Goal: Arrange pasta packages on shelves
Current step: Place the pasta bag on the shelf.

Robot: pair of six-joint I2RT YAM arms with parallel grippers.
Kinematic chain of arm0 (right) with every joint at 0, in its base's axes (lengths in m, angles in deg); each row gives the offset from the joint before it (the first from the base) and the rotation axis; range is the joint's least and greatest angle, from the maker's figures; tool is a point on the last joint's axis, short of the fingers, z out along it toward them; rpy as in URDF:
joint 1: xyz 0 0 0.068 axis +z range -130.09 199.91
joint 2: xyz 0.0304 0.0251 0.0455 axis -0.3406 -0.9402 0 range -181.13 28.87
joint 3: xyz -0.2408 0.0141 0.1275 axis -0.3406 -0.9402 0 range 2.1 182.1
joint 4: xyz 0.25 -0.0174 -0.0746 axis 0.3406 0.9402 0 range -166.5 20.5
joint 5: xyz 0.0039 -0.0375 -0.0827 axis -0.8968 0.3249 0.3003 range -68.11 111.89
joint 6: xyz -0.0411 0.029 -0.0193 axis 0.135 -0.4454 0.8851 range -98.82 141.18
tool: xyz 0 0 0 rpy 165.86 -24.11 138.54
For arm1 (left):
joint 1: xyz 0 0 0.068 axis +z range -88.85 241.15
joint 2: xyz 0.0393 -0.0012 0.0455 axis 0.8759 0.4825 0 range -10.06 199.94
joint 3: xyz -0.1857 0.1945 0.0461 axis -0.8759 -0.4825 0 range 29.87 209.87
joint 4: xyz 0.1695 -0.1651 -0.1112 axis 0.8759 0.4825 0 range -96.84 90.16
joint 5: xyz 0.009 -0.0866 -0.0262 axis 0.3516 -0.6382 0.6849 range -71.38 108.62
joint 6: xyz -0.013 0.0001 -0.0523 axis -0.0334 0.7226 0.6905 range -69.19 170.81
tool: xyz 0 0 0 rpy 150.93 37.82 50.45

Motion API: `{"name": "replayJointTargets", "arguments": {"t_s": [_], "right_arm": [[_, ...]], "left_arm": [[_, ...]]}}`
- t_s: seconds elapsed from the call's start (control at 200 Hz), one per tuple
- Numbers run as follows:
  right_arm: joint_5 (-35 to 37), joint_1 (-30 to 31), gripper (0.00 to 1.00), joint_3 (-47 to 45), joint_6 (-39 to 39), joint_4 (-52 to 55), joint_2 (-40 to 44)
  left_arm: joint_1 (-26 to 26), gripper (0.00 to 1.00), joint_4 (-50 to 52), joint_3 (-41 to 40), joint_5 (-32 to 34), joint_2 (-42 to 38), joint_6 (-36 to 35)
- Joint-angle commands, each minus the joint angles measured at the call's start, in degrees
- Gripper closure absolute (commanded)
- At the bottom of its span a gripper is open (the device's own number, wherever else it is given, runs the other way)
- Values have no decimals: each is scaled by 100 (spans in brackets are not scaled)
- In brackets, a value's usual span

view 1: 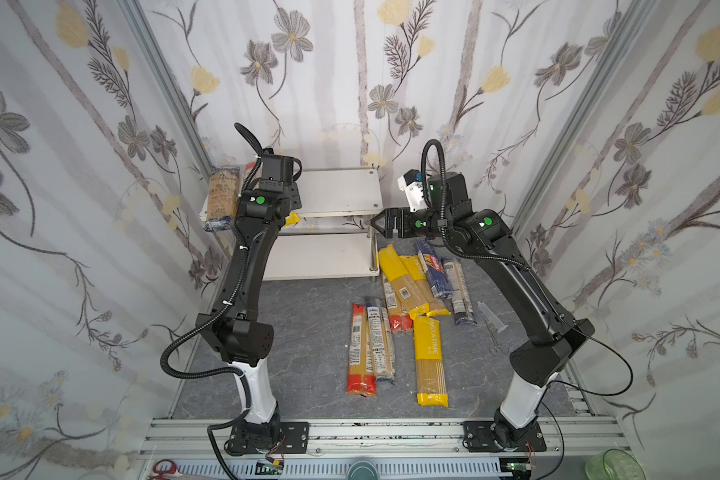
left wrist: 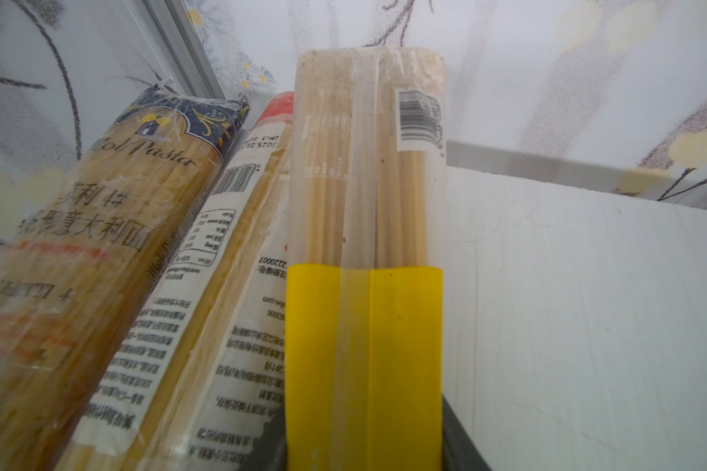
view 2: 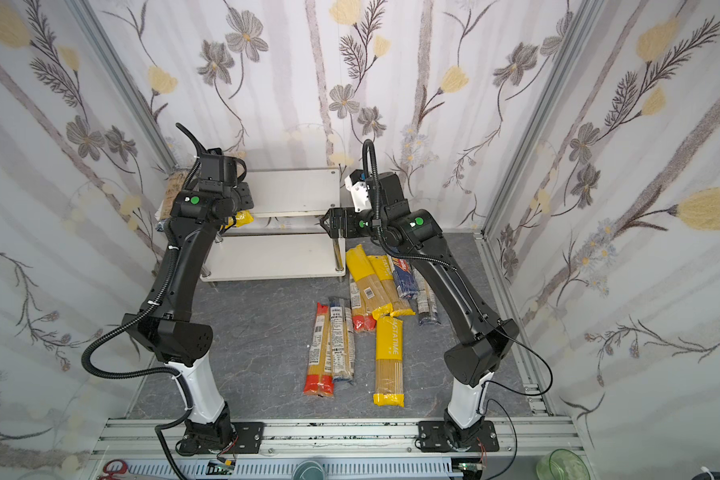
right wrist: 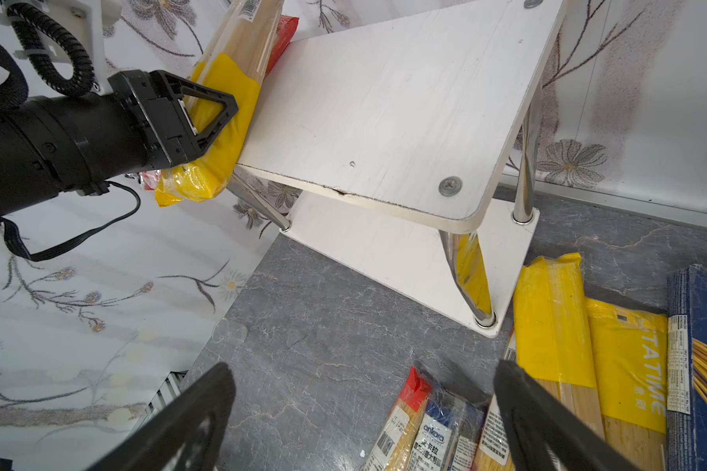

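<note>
Here the left tool (right wrist: 216,122) grips a yellow packet (left wrist: 364,326) atop the shelves (right wrist: 384,102).

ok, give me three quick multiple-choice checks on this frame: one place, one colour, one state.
1. Where is the packet held by the left end effector?
A. at the top board's left end
B. on the lower board
C. on the grey table

2. What colour is that packet's gripped end?
A. red
B. yellow
C. dark blue

3. The right end effector is:
A. open and empty
B. shut on a packet
C. shut on a rack post

Answers:
1 A: the right wrist view shows it lying along the top board's edge.
2 B: the wrapper under the jaws is yellow.
3 A: its jaws stand wide apart with nothing between them.
</note>
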Motion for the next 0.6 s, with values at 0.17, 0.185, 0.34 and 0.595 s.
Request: {"name": "replayJointTargets", "arguments": {"t_s": [0.17, 0.185, 0.34, 0.595], "right_arm": [[157, 83, 0, 36, -106, -172, -17], [165, 83, 0, 37, -106, -167, -13], [306, 97, 0, 36, -81, -39, 73], [565, 97, 0, 10, 86, 325, 313]], "left_arm": [[81, 4, 30, 143, -59, -14, -158], [81, 3, 35, 144, -93, -31, -151], [6, 0, 22, 245, -294, -164, -151], [-485, 0, 22, -11, -179, -576, -226]]}}
